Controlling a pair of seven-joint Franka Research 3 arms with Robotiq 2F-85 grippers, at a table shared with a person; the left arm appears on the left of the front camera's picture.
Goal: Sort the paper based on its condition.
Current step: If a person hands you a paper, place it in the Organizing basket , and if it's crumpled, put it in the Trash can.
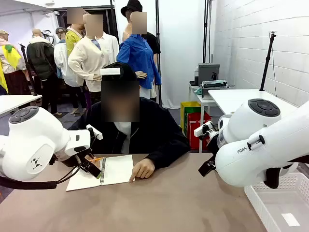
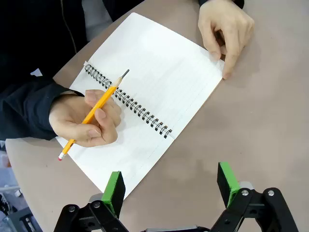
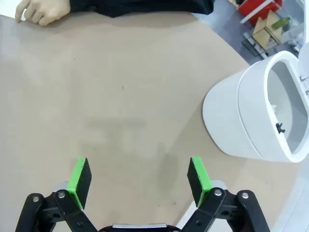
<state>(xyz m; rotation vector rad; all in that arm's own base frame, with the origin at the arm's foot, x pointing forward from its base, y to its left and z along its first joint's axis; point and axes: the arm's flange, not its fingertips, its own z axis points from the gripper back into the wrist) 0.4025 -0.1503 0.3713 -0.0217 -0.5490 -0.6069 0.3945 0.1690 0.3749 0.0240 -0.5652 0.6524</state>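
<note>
The paper is in view. My left gripper (image 2: 171,186) hangs open above the table, just short of the near corner of a white spiral-bound notebook (image 2: 159,82); in the front view it hovers over the notebook's (image 1: 116,169) left page. A person's hand (image 2: 84,121) rests on the notebook with a yellow pencil (image 2: 96,108) in it, and the other hand (image 2: 224,29) presses down the far page edge. My right gripper (image 3: 140,176) is open over bare tabletop, nothing between its green pads (image 3: 79,176).
A white cylindrical bin (image 3: 241,121) stands on the table to the right of my right gripper. A white mesh basket (image 1: 280,203) sits at the table's right edge under the right arm (image 1: 260,145). The person sits at the far side.
</note>
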